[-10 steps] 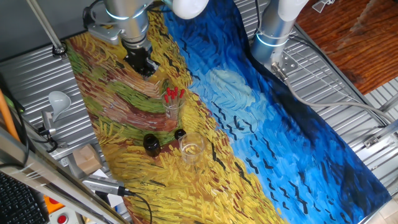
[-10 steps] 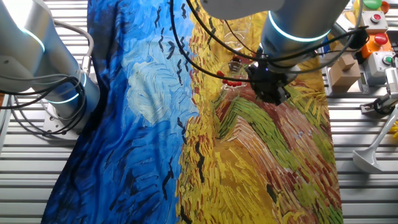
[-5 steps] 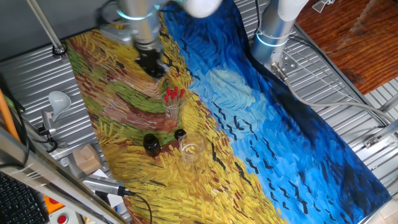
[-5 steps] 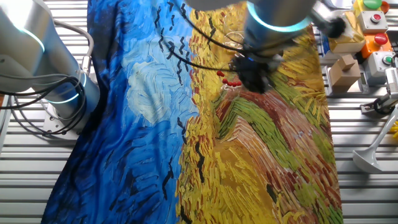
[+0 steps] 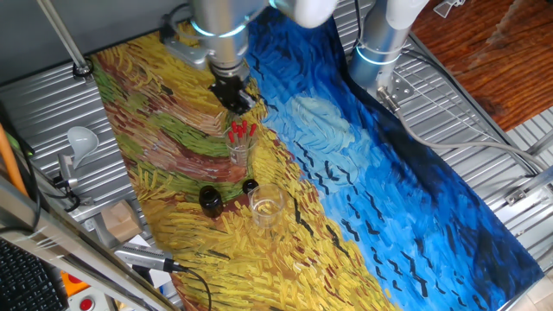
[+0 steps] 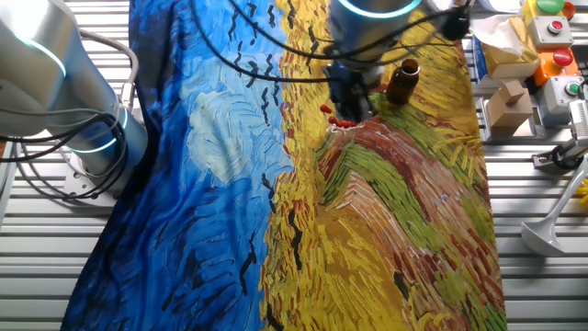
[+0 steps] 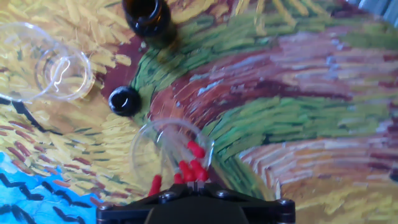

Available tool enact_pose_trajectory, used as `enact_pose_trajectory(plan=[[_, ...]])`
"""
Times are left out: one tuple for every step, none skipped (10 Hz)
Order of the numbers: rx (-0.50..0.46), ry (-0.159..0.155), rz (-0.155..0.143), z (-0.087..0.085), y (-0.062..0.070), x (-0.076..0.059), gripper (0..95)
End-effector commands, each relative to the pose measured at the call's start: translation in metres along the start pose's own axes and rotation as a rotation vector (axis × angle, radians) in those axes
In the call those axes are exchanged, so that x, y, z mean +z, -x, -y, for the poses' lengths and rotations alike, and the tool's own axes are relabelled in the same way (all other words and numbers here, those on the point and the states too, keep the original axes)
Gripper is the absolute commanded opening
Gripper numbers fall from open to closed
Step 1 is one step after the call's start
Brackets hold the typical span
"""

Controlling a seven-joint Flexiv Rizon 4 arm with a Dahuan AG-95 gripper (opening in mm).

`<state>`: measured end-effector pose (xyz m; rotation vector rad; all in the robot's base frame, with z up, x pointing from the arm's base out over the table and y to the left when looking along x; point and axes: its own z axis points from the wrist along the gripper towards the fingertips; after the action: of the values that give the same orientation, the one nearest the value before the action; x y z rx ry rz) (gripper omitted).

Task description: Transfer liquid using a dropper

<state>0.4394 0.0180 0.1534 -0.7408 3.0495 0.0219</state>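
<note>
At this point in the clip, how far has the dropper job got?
Early. Already done: the bottle stands open, its cap lying beside it. In hand: the gripper hangs just above the glass of red-bulbed droppers; none is gripped, and the fingers are closed. Left: pick a dropper, draw from the bottle, release into the empty glass.

Bright, even light with soft shadows; the hand view is slightly blurred.
</note>
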Motion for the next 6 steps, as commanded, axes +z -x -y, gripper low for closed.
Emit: enact_pose_trajectory(plan=[[-0.147, 0.013, 0.001, 0.001, 0.003, 0.001, 0.0], [-0.146, 0.014, -0.002, 0.001, 0.003, 0.001, 0.0], [-0.137, 0.014, -0.003, 0.001, 0.003, 0.001, 0.0], [-0.13, 0.023, 0.002, 0.0, 0.003, 0.001, 0.0], [-0.115, 0.032, 0.008, -0.004, -0.001, 0.001, 0.0], [-0.102, 0.032, 0.007, -0.009, -0.004, 0.001, 0.0]])
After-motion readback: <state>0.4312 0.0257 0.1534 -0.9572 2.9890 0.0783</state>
